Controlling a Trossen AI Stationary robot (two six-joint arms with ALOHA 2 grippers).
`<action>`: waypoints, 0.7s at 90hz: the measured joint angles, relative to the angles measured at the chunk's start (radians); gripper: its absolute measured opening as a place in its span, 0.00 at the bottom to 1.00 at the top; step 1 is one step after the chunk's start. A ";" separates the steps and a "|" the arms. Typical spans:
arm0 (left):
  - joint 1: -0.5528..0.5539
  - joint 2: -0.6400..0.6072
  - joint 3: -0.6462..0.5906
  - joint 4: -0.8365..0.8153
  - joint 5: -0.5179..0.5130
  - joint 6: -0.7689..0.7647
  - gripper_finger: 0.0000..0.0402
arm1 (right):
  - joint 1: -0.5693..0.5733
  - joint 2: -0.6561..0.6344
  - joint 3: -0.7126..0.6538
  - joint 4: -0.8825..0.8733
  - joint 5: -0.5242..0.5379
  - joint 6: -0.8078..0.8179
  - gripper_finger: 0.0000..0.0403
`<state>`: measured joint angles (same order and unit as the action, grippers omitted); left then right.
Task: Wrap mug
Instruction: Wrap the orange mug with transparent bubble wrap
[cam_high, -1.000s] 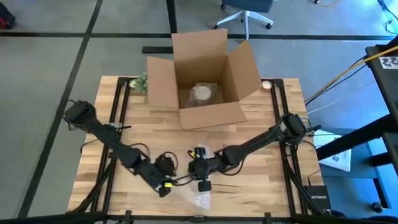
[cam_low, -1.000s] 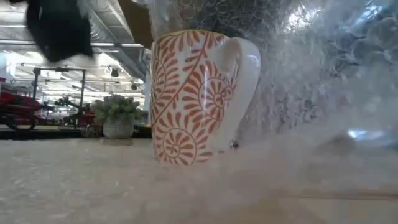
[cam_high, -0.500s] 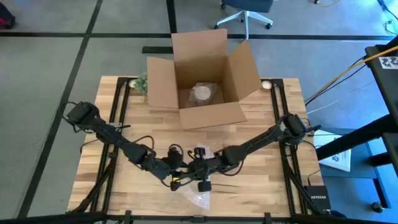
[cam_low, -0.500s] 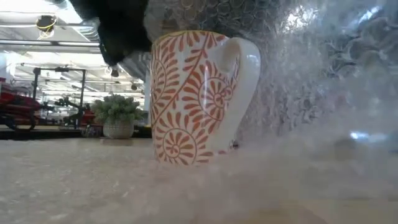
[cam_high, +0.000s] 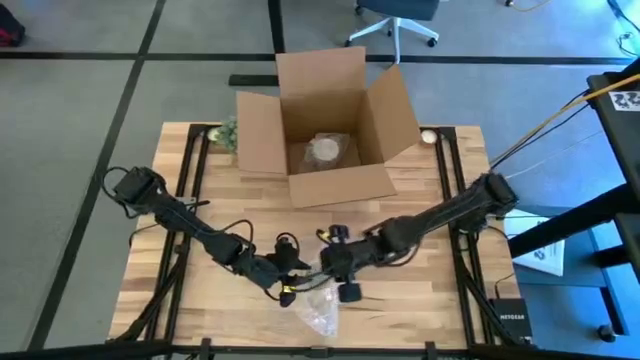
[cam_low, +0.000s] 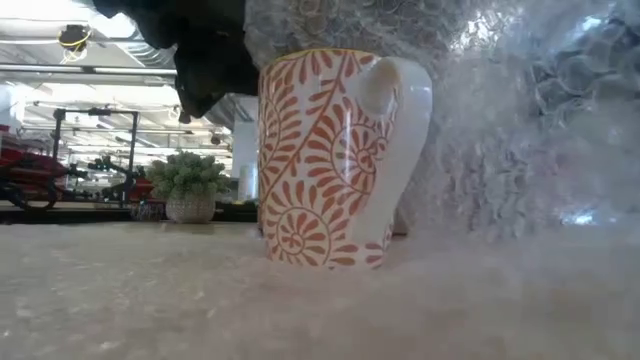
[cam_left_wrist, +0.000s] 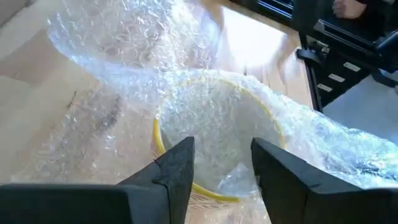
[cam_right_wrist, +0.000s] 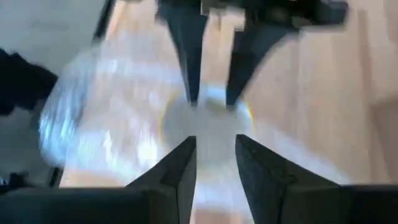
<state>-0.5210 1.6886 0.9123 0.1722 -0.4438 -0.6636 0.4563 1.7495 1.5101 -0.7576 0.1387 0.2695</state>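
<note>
While the mug (cam_low: 340, 160) stands upright on the near part of the wooden desk (cam_high: 420, 200), a sheet of bubble wrap (cam_low: 500, 130) lies under it and rises behind it, cloudy and dimpled. The mug is glossy white ceramic with orange fern scrolls, a yellow rim and a thick looped handle. From above it is hidden beneath both arms; only crumpled wrap shows at the desk's front edge. The left jaws (cam_left_wrist: 217, 180) hang just over the mug's mouth, parted with nothing between them, wrap draped across the opening. The right jaws (cam_right_wrist: 214, 168) hover over the same spot, also parted and empty, though that view is smeared. Farther back sits an open cardboard box (cam_high: 325, 130), and a small potted plant (cam_low: 187, 187).
</note>
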 joint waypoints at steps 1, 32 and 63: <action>-0.001 0.000 0.000 0.000 0.000 0.000 0.36 | 0.007 -0.007 -0.007 -0.015 0.012 0.010 0.25; -0.014 0.001 -0.002 0.006 0.003 0.013 0.36 | 0.036 -0.088 -0.474 0.247 0.349 0.190 0.25; -0.014 0.003 -0.002 0.024 0.000 0.015 0.36 | 0.002 -0.065 -0.341 0.537 0.203 -0.142 0.25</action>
<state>-0.5346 1.6913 0.9104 0.1963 -0.4443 -0.6487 0.4580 1.6843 1.1689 -0.2204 0.3416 0.1273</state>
